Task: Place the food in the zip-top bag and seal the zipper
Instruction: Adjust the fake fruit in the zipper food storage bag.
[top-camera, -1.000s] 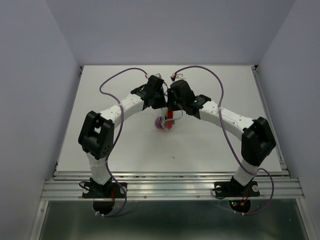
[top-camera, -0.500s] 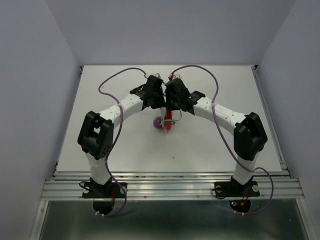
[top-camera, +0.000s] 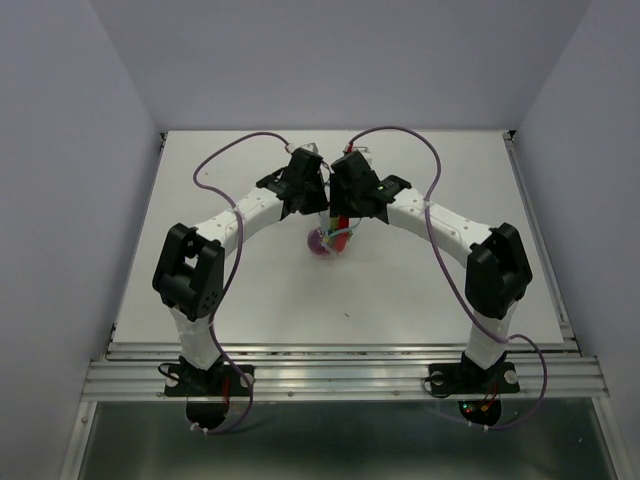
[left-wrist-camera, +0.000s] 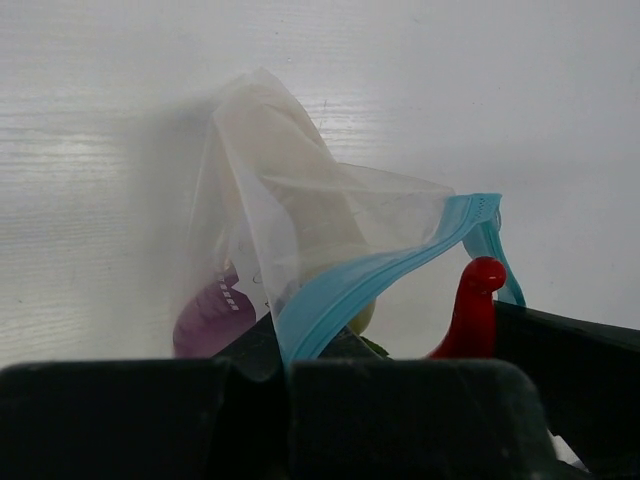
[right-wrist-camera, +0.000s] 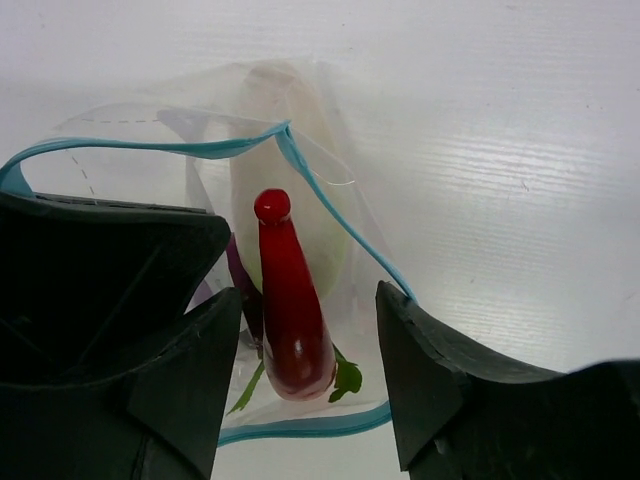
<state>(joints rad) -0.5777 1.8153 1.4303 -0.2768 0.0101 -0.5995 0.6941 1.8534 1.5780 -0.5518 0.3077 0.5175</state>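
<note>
Two jobs mid-desk: left gripper (left-wrist-camera: 285, 365) pinches the zipper (left-wrist-camera: 370, 270) to hold the zip-top bag (left-wrist-camera: 290, 200) open; right gripper (right-wrist-camera: 308, 330), jaws apart, straddles the red chili (right-wrist-camera: 290, 300).

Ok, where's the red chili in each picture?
Top external: the red chili is mid-picture.
Left wrist: the chili is at the lower right, sticking up.
Right wrist: the chili is in the centre, tip up.
Shared landmark: the purple ball, on its left in every view.

Top view: high behind desk (top-camera: 420, 300) near edge, tilted down, whole desk seen. Wrist views: close, low, past own fingers (right-wrist-camera: 450, 400); both share zip-top bag (left-wrist-camera: 300, 220) mid-desk.
</note>
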